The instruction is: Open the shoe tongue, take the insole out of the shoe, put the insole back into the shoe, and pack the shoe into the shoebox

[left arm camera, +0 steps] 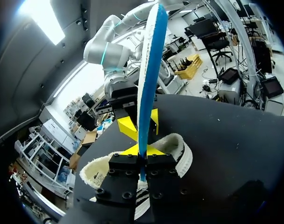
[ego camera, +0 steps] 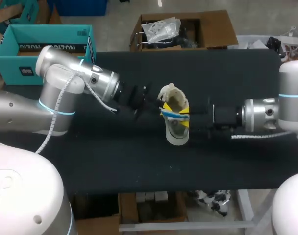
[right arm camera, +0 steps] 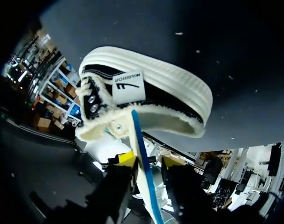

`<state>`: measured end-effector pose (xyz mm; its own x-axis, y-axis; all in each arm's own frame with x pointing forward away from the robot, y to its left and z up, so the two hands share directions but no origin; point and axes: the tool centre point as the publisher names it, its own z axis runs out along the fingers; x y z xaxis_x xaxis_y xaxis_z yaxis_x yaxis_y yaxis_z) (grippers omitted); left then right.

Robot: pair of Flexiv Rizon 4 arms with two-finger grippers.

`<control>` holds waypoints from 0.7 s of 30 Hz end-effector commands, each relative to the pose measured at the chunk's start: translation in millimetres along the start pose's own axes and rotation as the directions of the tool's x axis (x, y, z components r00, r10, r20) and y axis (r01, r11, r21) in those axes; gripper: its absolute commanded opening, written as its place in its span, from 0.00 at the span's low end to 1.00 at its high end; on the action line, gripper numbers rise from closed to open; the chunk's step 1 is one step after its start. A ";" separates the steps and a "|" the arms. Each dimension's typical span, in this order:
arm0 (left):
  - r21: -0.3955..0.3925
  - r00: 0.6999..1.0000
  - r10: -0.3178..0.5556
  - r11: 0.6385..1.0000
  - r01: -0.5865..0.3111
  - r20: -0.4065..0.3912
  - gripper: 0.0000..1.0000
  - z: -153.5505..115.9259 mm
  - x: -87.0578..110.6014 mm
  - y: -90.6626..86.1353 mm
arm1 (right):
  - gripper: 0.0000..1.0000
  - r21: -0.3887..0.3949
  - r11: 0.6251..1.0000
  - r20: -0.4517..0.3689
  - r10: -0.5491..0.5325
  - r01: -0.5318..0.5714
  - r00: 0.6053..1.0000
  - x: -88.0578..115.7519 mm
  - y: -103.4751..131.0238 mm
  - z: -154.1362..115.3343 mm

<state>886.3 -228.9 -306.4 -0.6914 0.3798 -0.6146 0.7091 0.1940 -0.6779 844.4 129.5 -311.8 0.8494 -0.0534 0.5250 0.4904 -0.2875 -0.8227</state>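
Left pincer, right pincer on insole

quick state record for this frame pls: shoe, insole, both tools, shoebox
shoe: on the black table, between the two arms
insole: held at the shoe's opening, blue side showing; cannot tell if its end is inside
left tool: shut on the insole
right tool: at the insole from the opposite side; grip unclear
shoebox: teal, open, by the table's far left corner; shoe not in it
packing: not yet done
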 end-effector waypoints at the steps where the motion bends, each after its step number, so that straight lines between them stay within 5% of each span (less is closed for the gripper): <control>1: 0.015 0.999 0.016 1.000 -0.016 -0.047 0.00 5.8 -11.6 5.6 | 0.31 -0.019 1.000 -0.035 0.000 -0.001 0.999 -8.2 -2.8 -3.7; 21: 0.036 0.991 0.042 0.999 -0.038 -0.126 0.00 -5.2 -7.2 -2.7 | 0.22 -0.046 0.999 -0.063 0.002 -0.005 0.998 -1.8 5.2 4.9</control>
<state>890.1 -227.3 -298.5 -0.6388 0.4976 -0.5868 0.7298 0.1505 -0.6669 844.5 129.6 -318.1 0.8354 -0.1158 0.5373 0.4785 -0.3278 -0.8146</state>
